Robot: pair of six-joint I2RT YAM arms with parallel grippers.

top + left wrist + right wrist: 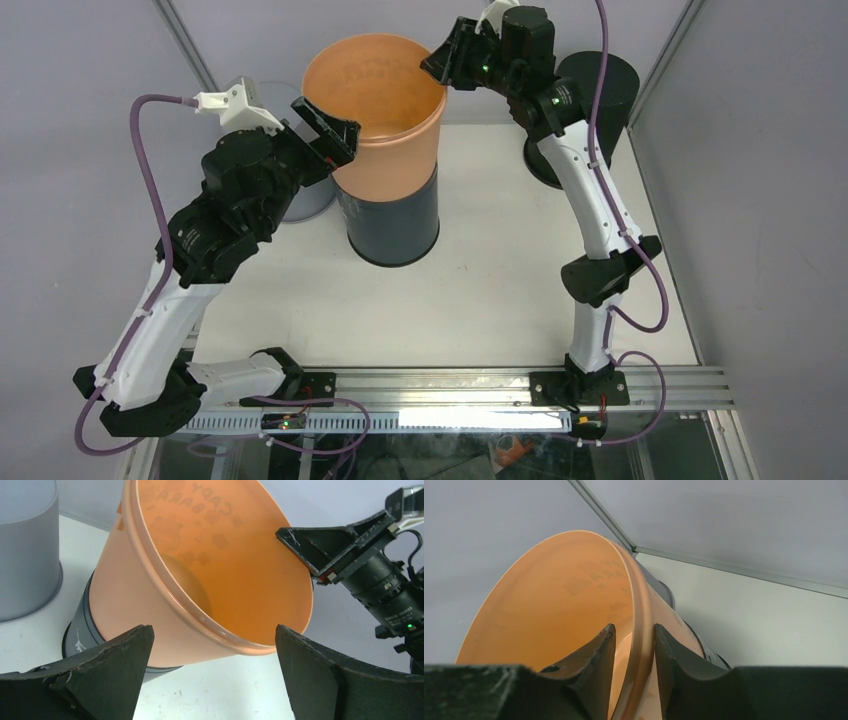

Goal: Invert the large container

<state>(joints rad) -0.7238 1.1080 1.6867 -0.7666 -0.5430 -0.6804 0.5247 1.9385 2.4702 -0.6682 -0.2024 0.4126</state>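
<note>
1. The orange container stands mouth-up at the back middle of the desk; its lower part sits in a dark grey container, so its base is hidden
2. The right tool is clamped on the rim, one finger inside, one outside
3. The left tool is spread wide beside the left rim; contact cannot be made out
4. A pale grey bin is mostly covered by the left arm

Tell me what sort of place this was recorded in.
Most likely a lab robot test cell: plain grey wall panels box in a white table, an aluminium mounting rail runs along its near edge, and the props are tubs like the orange container.
</note>
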